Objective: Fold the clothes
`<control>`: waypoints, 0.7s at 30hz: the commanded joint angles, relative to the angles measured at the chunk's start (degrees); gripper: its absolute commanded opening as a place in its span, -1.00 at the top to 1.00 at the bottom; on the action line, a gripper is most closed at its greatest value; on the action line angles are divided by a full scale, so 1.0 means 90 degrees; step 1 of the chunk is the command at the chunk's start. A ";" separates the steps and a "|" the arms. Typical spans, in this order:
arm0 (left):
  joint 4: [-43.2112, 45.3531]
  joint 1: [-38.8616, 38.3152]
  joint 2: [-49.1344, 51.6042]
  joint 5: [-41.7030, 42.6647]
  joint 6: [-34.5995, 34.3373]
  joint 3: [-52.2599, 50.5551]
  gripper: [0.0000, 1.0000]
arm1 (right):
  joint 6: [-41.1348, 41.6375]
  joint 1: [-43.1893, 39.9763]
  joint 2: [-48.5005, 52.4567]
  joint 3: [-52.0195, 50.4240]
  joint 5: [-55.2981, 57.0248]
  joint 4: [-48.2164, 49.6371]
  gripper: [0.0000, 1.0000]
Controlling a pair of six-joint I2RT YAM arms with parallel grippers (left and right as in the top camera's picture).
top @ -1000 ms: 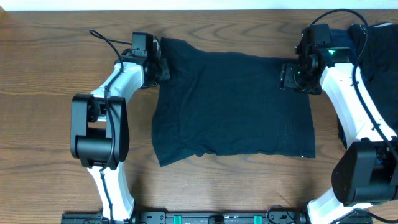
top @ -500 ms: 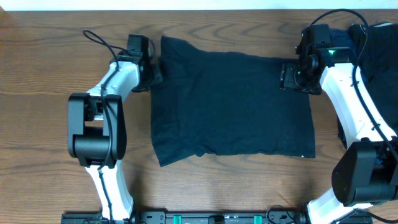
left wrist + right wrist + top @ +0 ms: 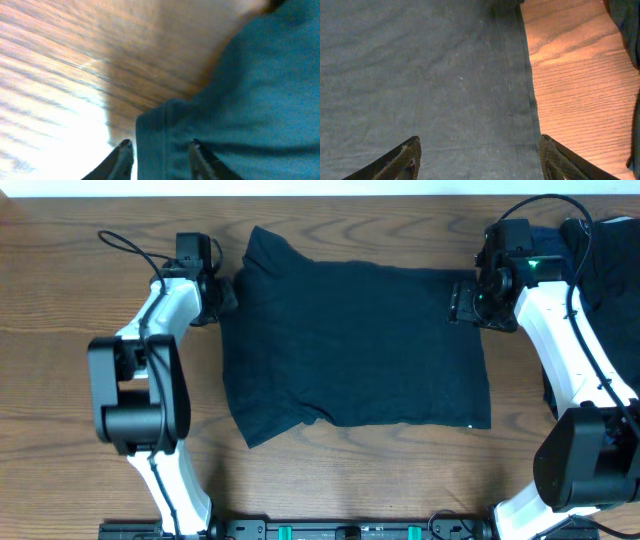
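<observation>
A dark navy garment (image 3: 350,340) lies spread flat in the middle of the table, with a tiny white mark near its front right corner. My left gripper (image 3: 220,292) is at its far left edge. In the left wrist view the fingers (image 3: 160,150) are opening at the hemmed edge of the fabric (image 3: 250,100). My right gripper (image 3: 457,302) hovers over the garment's far right edge. In the right wrist view its fingers (image 3: 480,155) are wide open above the cloth (image 3: 420,75) and its hem, holding nothing.
More dark clothes (image 3: 608,250) lie piled at the far right of the wooden table (image 3: 60,380), partly under the right arm; a bit of them shows in the right wrist view (image 3: 626,15). The arm bases stand at the front edge.
My left gripper has moved left, dragging the garment's left edge with it. The whole garment has slid left. The right arm has not moved.
</observation>
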 commanded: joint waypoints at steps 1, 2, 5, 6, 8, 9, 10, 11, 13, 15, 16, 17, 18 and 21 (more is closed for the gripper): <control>-0.0158 0.0022 -0.1129 -0.0046 -0.0017 0.0104 0.19 | -0.0051 0.0022 0.0046 -0.0039 0.0005 0.0010 -0.47; -0.0308 0.0022 -0.1396 -0.0046 -0.0107 0.0104 0.19 | -0.0068 0.0017 0.0046 -0.0039 0.0002 0.0010 -0.47; -0.0901 0.0019 -0.2030 -0.0044 -0.0415 0.0104 0.45 | -0.0061 0.0010 0.0049 -0.0039 -0.0005 -0.0022 -0.31; -0.1149 0.0012 -0.2203 -0.0041 -0.0522 0.0104 0.87 | -0.0058 0.0015 0.0049 -0.0039 -0.0034 -0.0049 -0.11; -0.1695 -0.0024 -0.2475 0.0104 -0.0573 0.0102 0.88 | -0.0058 0.0046 0.0049 -0.0039 -0.0160 -0.0107 0.23; -0.1972 -0.0046 -0.2579 0.0260 -0.0576 0.0102 0.88 | -0.0058 0.0068 0.0049 -0.0039 -0.0243 -0.0143 0.38; -0.2246 -0.0073 -0.2654 0.0425 -0.0576 0.0097 0.88 | -0.0058 0.0090 0.0049 -0.0039 -0.0301 -0.0165 0.47; -0.2599 -0.0121 -0.2730 0.0617 -0.0576 0.0090 0.88 | -0.0058 0.0114 0.0049 -0.0039 -0.0350 -0.0168 0.51; -0.3201 -0.0267 -0.2798 0.0928 -0.0573 0.0041 0.88 | -0.0058 0.0151 0.0049 -0.0041 -0.0357 -0.0163 0.49; -0.3825 -0.0544 -0.2812 0.1030 -0.0549 -0.0090 0.88 | -0.0058 0.0170 0.0049 -0.0039 -0.0357 -0.0153 0.46; -0.4131 -0.0731 -0.2812 0.1027 -0.0432 -0.0199 0.88 | -0.0061 0.0170 0.0049 -0.0039 -0.0355 -0.0143 0.46; -0.4274 -0.0826 -0.2812 0.1025 -0.0386 -0.0274 0.88 | -0.0061 0.0168 0.0049 -0.0039 -0.0355 -0.0141 0.45; -0.4473 -0.0964 -0.2812 0.0998 -0.0379 -0.0396 0.88 | -0.0061 0.0168 0.0049 -0.0039 -0.0355 -0.0141 0.44; -0.4860 -0.1311 -0.2812 0.0923 -0.0381 -0.0831 0.88 | -0.0066 0.0168 0.0049 -0.0039 -0.0352 -0.0165 0.39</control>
